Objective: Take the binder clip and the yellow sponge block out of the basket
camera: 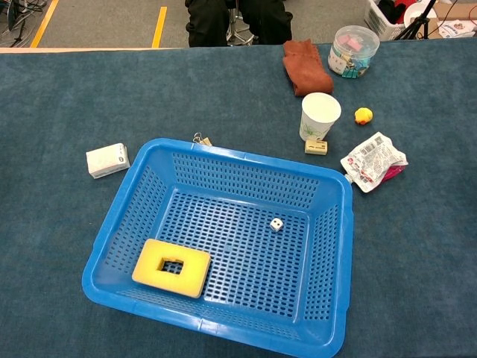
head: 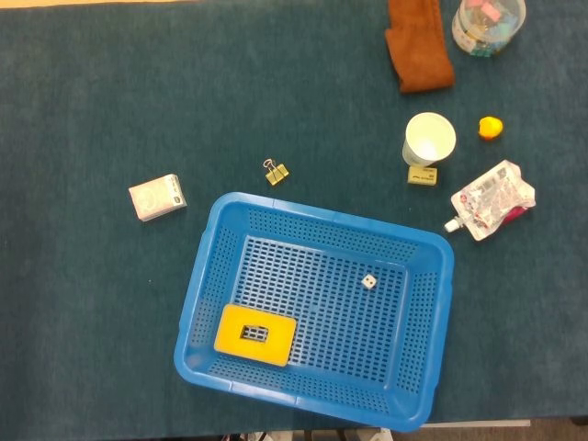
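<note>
with neither hand in view, grip state unknowable. clip [head: 276, 172] already out, on worktop just beyond basket [head: 432, 248] far-left rim; sponge [head: 255, 334] flat in near-left corner, long axis left-right, nearer left arm.

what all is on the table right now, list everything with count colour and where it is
basket: 1, blue, front centre of table
yellow sponge block: 1, yellow, inside basket, near-left corner
die: 1, white, inside basket
binder clip: 1, gold, on table behind basket
small box: 1, white, left of basket
paper cup: 1, white, right of centre
small block: 1, pale yellow, beside cup
pouch: 1, white and red, right
rubber duck: 1, yellow, right
cloth: 1, brown, far side
clear tub: 1, far right
hands: neither in view
</note>
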Controlling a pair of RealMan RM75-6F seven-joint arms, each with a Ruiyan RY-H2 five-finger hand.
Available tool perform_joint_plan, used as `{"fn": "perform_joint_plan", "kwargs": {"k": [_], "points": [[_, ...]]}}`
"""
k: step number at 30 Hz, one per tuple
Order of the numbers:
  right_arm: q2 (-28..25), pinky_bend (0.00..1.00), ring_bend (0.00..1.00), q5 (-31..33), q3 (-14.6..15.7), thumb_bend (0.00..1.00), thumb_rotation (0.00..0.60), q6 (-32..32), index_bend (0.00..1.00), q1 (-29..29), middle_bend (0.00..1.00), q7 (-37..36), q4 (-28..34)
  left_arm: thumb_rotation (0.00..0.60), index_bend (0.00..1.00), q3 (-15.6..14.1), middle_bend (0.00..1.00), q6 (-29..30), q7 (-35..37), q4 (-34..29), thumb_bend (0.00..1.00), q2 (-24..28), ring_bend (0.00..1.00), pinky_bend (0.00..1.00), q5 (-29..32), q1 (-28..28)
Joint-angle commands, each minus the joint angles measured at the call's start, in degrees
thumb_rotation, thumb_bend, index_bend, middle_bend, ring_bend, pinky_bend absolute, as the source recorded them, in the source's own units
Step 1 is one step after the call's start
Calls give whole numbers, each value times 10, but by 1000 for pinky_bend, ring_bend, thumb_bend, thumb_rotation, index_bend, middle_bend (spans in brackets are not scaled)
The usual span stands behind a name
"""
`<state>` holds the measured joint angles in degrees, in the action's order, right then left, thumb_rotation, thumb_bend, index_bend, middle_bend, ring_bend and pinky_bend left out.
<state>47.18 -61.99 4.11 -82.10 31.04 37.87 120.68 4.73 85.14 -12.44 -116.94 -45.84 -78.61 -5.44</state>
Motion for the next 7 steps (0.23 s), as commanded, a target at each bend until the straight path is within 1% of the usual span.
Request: {"fn": "perform_joint_plan", "kwargs": {"k": [1, 7], "points": [[-23, 312, 205, -13, 13, 263, 600, -34, 230, -45, 291, -18, 17, 600, 288, -2, 202, 3, 1, 0, 174, 0, 129, 115, -4, 2], [-42, 311, 205, -18, 12, 263, 600, -64, 230, -90, 292, -34, 18, 600, 288, -4, 201, 6, 4, -2, 174, 4, 129, 115, -13, 4]]}}
